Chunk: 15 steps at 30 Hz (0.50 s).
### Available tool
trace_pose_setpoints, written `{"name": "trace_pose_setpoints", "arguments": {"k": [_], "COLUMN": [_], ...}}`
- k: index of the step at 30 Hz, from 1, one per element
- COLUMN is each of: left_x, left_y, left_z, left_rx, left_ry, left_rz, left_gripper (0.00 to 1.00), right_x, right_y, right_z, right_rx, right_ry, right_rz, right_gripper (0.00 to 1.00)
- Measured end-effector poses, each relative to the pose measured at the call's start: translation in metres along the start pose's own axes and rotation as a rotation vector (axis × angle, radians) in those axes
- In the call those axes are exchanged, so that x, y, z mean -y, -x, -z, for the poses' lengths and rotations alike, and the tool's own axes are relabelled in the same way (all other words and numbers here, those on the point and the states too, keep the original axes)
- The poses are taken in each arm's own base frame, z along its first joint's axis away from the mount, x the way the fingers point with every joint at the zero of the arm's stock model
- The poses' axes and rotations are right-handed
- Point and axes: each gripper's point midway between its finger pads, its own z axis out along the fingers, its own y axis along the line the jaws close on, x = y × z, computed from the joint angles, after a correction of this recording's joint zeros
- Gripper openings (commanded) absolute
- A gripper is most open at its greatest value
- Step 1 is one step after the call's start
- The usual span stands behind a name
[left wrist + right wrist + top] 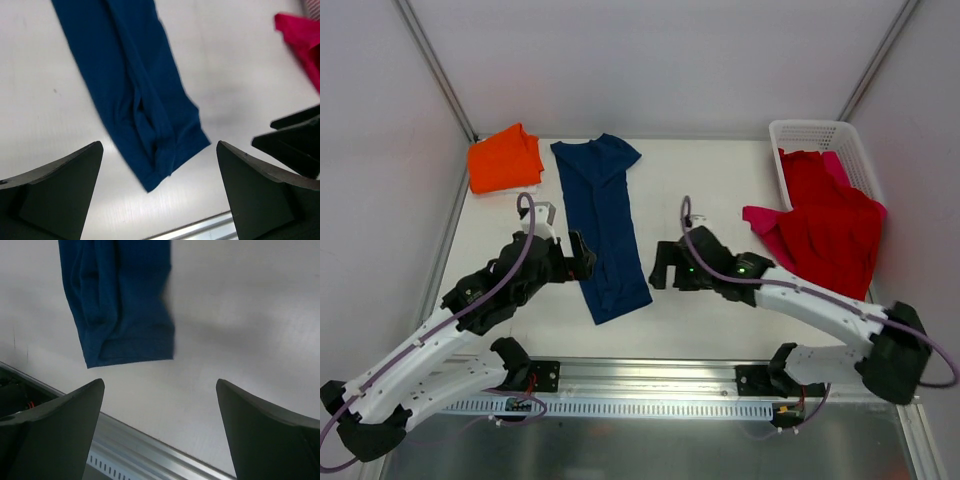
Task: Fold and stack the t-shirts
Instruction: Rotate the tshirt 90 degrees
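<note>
You are holding the left fingers (60, 192) and right fingers (55, 432) wide, flanking the navy t-shirt (603, 225) at its near hem.

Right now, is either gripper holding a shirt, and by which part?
Nothing is held: the left gripper and right gripper are open and empty beside the blue shirt.

White bench (720, 180), pale and matte. Navy t-shirt (600, 225) lies flat at ctr, folded lengthwise into a long strip, running far to near, slightly diagonal. Orange t-shirt (505, 158) folded at far-left corner, just beside navy. White lattice basket (810, 130) at far right; red t-shirt (830, 225) spills from it onto bench, w/ pink t-shirt (763, 222) poking out at its left edge.
</note>
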Motion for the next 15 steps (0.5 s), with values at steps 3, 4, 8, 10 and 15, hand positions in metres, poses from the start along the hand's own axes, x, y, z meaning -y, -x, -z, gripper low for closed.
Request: {"name": "trace_pose_setpoints", "arguments": {"k": [3, 4, 8, 10, 15], "left_x": [-0.02, -0.024, -0.035, -0.036, -0.038], "left_y": [-0.043, -0.055, -0.077, -0.075, -0.075], "left_z": [-0.004, -0.006, 0.001, 0.007, 0.012], "left_rx": [-0.088, -0.114, -0.141, -0.112, -0.082], "left_ry": [0.033, 0.04, 0.031, 0.008, -0.012], "left_rz": [-0.002, -0.004, 0.011, 0.029, 0.063], "left_gripper": [0.99, 0.99, 0.99, 0.99, 0.99], "right_x": [-0.039, -0.042, -0.043, -0.046, -0.057], "right_y": [-0.027, -0.036, -0.062, -0.064, -0.057], "right_z": [-0.048, -0.063, -0.1, -0.105, -0.107], "right_rx": [-0.083, -0.111, -0.18, -0.179, -0.146], "right_ry": [0.06, 0.063, 0.042, 0.048, 0.087], "right_rz": [0.02, 0.01, -0.028, -0.036, -0.058], "right_gripper": [0.91, 0.9, 0.89, 0.88, 0.71]}}
